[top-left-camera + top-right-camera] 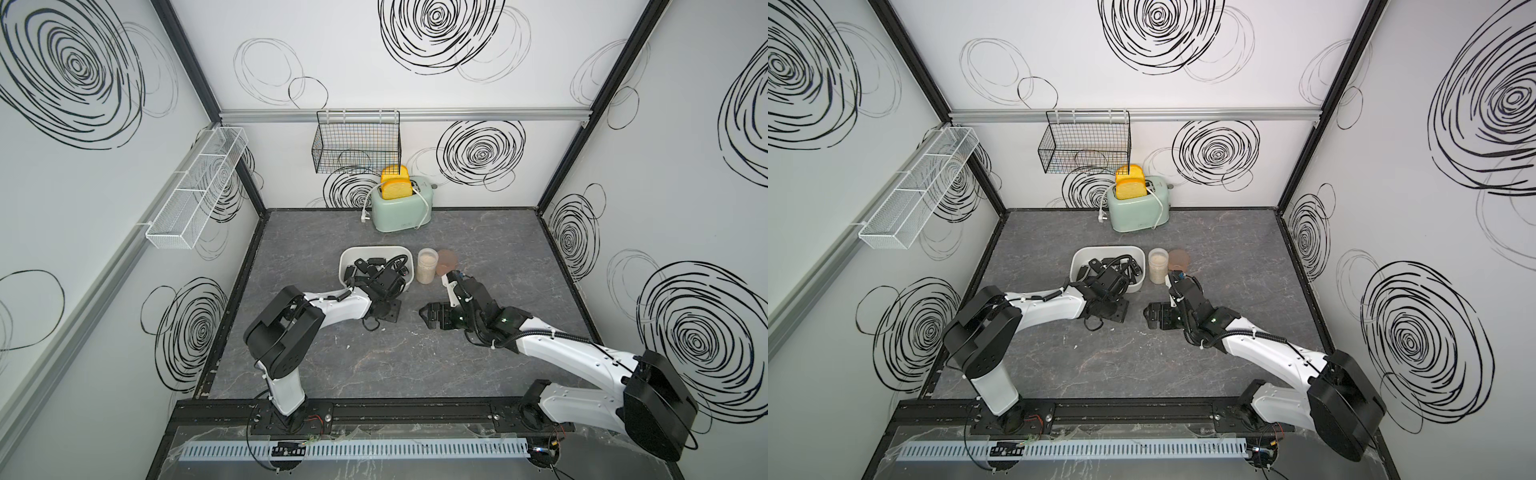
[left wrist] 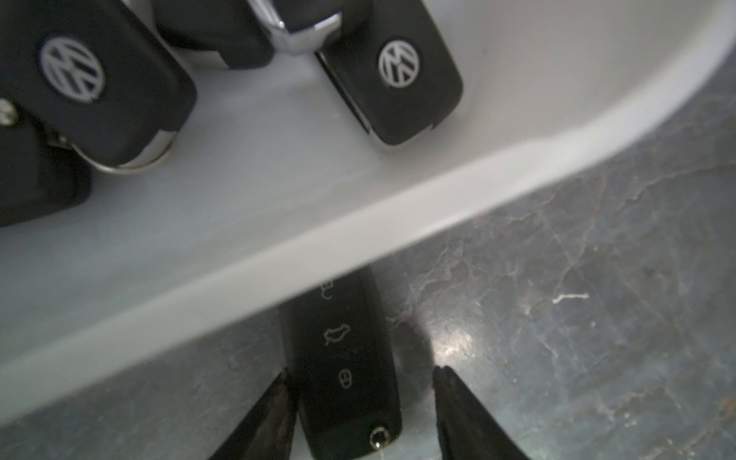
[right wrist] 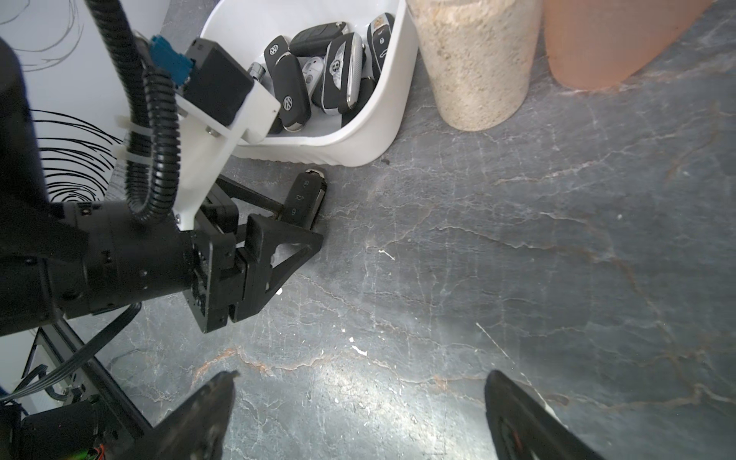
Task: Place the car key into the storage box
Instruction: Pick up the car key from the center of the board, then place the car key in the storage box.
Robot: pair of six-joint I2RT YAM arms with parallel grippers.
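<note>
The car key [image 2: 346, 370], a black fob with white button icons, lies flat on the grey table just outside the white storage box [image 2: 358, 223], seen too in the right wrist view as the key [image 3: 304, 197] beside the box [image 3: 382, 119]. My left gripper [image 2: 363, 372] straddles the key's near end. One finger touches its side and the other stands a gap away, so the jaws are not clamped. The box [image 1: 376, 250] holds several other black fobs. My right gripper [image 3: 360, 378] hovers open over bare table, right of the left gripper [image 1: 386, 309].
A clear jar of beige grains [image 1: 427, 266] and a brownish cup [image 1: 447, 262] stand right of the box. A mint toaster with toast [image 1: 401, 208] sits at the back. A black wire basket [image 1: 357, 143] and a white mesh tray [image 1: 195, 191] hang on the walls.
</note>
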